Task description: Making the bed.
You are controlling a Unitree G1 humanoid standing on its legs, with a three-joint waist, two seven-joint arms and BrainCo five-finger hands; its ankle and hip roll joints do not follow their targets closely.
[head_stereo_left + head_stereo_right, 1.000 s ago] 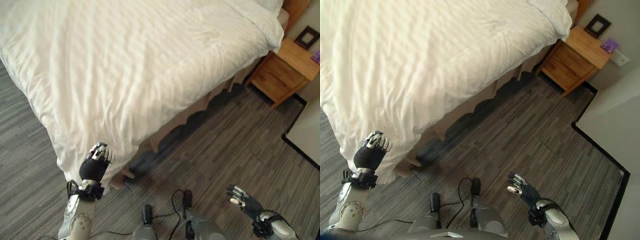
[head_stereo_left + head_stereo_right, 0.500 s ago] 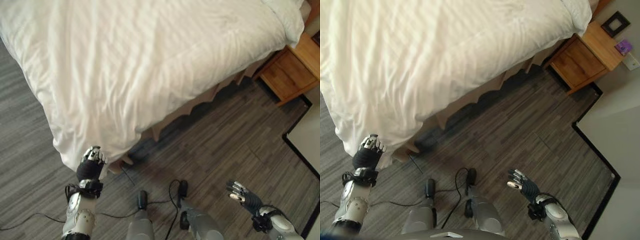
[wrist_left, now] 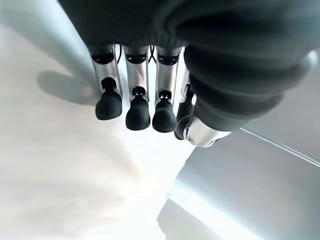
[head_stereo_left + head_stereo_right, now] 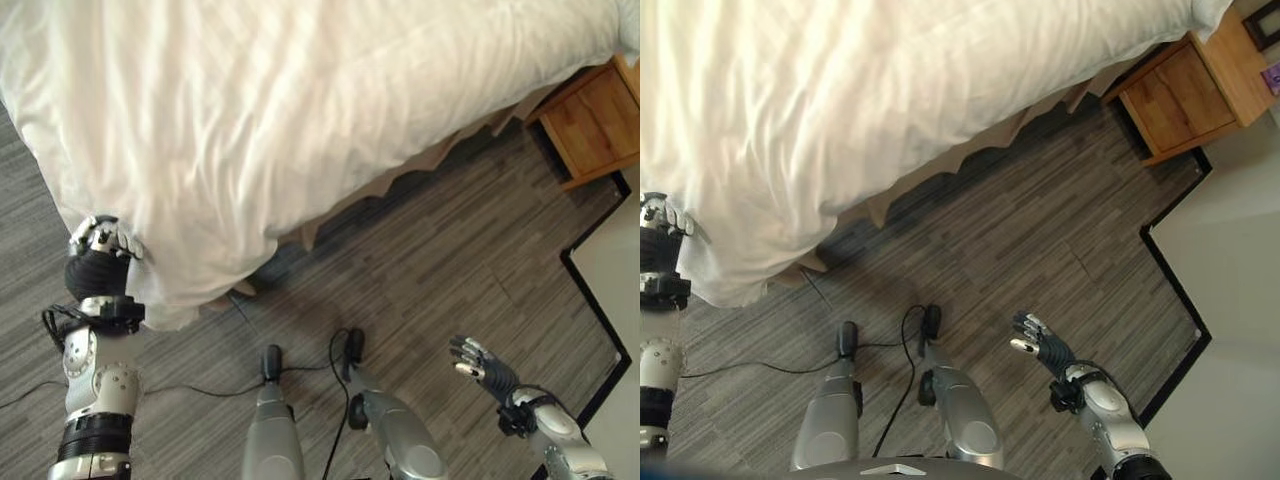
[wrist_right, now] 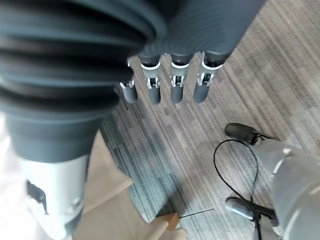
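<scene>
Left hand holds the duvet; right hand holds nothing. Left hand (image 4: 98, 262), fingers closed, grips the edge near the hanging corner of the white striped fabric duvet (image 4: 300, 110), which drapes off the bed toward the grey wood-grain floor (image 4: 450, 270). Right hand (image 4: 478, 362) idles, fingers loose. Recommend keeping the edge gripped firmly and drawing it outward evenly.

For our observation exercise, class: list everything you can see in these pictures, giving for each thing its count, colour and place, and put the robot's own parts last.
Duvet: one, white, spread over the bed, its corner hanging down at the robot's left.
Bed skirt: one, beige, showing below the duvet's edge along the side of the bed.
Nightstand: one, light brown wood, on the floor beyond the bed to the robot's right.
Floor: grey striped planks, with a black border by a pale surface at the right.
Left hand: one, dark cover with silver fingers, at the duvet's hanging corner.
Right hand: one, fingers relaxed, above the floor, holding nothing.
</scene>
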